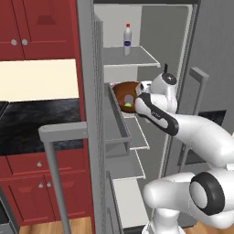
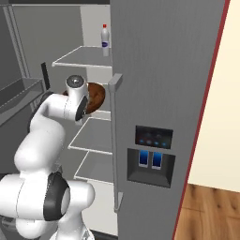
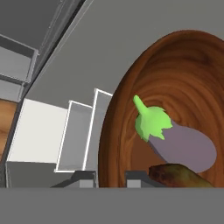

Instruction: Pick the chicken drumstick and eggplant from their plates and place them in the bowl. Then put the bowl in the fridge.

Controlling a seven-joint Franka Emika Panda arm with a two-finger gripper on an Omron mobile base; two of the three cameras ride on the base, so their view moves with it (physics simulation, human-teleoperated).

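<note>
My gripper (image 3: pixel 110 178) is shut on the near rim of the brown wooden bowl (image 3: pixel 175 74), one fingertip on each side of it. The bowl is held inside the open fridge (image 2: pixel 159 70), at the height of a middle shelf (image 1: pixel 137 133), and appears tilted. In it lies the purple eggplant (image 3: pixel 188 148) with its green cap, and the reddish-brown chicken drumstick (image 3: pixel 179 175) rests beside it at the rim. From the base, the bowl (image 1: pixel 122 93) (image 2: pixel 97 96) peeks out behind my wrist. The plates are out of view.
A white bottle (image 1: pixel 127 40) stands on the fridge's top shelf (image 1: pixel 130 57). The left fridge door (image 1: pixel 93 114) with its bins and bar handle (image 1: pixel 55 137) hangs open close by. The right door carries a dispenser panel (image 2: pixel 152 159). Red cabinets (image 1: pixel 36 27) are on the left.
</note>
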